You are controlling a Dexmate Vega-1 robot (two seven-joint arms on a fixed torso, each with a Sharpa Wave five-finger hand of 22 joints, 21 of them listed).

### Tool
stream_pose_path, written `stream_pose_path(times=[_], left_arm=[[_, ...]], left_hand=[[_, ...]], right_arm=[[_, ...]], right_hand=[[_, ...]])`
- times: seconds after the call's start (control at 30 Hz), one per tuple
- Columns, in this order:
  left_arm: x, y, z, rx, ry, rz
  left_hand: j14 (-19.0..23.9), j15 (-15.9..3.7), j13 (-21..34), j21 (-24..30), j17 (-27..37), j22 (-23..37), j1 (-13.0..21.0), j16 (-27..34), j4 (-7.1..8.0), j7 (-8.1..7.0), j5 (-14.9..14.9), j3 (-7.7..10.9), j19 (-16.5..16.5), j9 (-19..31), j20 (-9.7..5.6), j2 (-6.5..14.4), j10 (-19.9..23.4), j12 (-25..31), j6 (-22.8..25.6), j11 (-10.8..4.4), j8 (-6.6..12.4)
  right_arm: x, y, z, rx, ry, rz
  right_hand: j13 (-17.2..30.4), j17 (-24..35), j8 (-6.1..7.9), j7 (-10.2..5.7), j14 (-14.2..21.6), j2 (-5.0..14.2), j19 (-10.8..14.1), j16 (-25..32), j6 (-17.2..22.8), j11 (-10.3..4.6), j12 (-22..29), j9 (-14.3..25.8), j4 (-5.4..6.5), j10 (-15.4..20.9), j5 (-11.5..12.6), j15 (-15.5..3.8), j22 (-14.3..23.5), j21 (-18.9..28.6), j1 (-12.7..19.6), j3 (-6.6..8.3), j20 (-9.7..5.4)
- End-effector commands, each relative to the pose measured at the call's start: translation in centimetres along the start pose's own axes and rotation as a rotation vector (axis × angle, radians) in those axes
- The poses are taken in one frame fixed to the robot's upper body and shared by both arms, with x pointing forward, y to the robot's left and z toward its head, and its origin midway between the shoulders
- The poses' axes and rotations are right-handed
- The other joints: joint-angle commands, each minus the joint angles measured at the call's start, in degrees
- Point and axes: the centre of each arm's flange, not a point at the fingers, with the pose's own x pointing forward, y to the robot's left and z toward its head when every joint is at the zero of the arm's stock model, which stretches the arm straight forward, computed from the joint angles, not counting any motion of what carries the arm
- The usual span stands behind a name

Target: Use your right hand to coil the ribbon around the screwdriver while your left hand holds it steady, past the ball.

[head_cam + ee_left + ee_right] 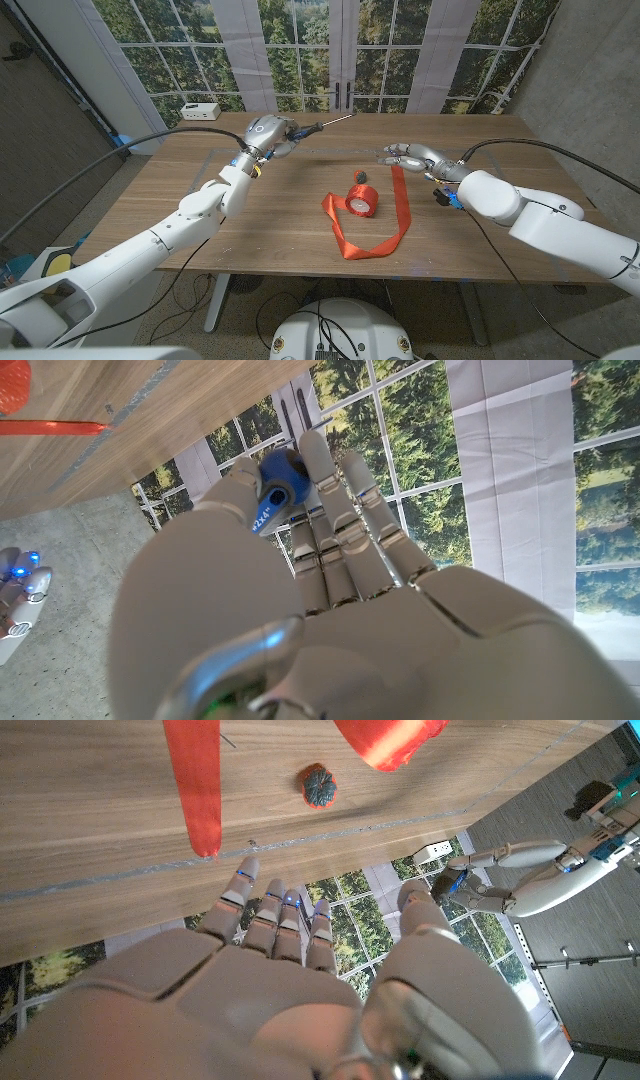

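Note:
My left hand [265,133] is raised over the table's far left and grips the blue handle of the screwdriver [270,497]. The screwdriver's metal shaft [336,120] points out toward the middle. A red ribbon [375,228] lies in a loop on the wood, running from its spool [362,199] round to a loose end [196,790]. The small dark ball [362,176] sits just beyond the spool. My right hand [412,155] hovers at that loose end with fingers apart, its fingertips [247,872] just short of the ribbon and holding nothing.
A white box [200,111] sits at the table's far left edge by the window. Cables trail from both arms over the table sides. Bare wood lies left of the ribbon and along the front edge.

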Motion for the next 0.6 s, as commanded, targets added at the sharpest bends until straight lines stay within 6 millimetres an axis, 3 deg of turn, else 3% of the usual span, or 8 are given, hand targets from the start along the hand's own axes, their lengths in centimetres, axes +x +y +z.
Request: stream_pose_path(times=[0.03,0.27,0.4,0.6], left_arm=[[-0.3,0.1,0.5,0.011,-0.003,0.008],[-0.5,0.2,0.6,0.013,0.003,0.012],[-0.6,0.3,0.6,0.008,0.005,0.011],[-0.7,0.3,0.5,0.009,0.009,0.012]], left_hand=[[0.49,-3.96,9.39,0.52,0.18,0.05,5.6,-0.15,0.54,-6.35,2.9,0.64,-0.33,3.51,-0.07,5.87,9.45,0.07,7.11,-9.61,5.04],[0.58,-3.96,9.69,0.95,0.38,-0.17,5.57,-0.4,0.54,-6.29,2.93,0.61,-0.44,3.68,-0.08,5.87,9.68,0.13,6.92,-9.54,5.13],[0.65,-3.96,9.98,1.26,0.52,-0.33,5.53,-0.58,0.55,-6.52,2.96,0.58,-0.5,3.86,-0.18,5.84,9.53,0.1,7.16,-9.51,5.38],[0.77,-3.96,10.05,1.64,0.71,-0.52,5.52,-0.78,0.53,-6.35,2.98,0.56,-0.62,4.03,-0.16,5.85,9.65,0.01,7.03,-9.54,5.48]], right_arm=[[-1.2,0.2,2.2,-0.222,0.058,-0.08],[-1.3,0.6,3.1,-0.295,0.079,-0.079],[-1.2,1.0,3.9,-0.353,0.092,-0.067],[-1.0,1.7,5.0,-0.397,0.096,-0.014]], right_hand=[[1.05,1.35,0.55,0.11,2.96,-0.7,2.14,1.51,1.2,-0.11,1.74,0.54,-0.13,2.37,0.71,-1.56,0.28,0.8,2.7,-0.07,-1.14],[2.14,2.92,1.31,0.18,4.0,-2.02,3.06,2.5,2.8,-0.03,3.46,1.03,-0.27,3.55,1.18,-1.9,0.4,0.96,4.81,-0.65,-1.77],[3.12,4.21,2.29,-0.22,4.73,-3.77,3.48,3.32,4.78,-0.25,4.74,1.51,-0.22,3.94,1.7,-2.36,0.47,0.92,6.25,-1.62,-2.12],[4.41,6.04,2.43,-0.8,4.0,-6.28,3.26,3.84,4.45,-1.32,5.71,2.13,0.23,2.56,2.46,-2.96,0.58,0.58,7.33,-3.47,-3.0]])
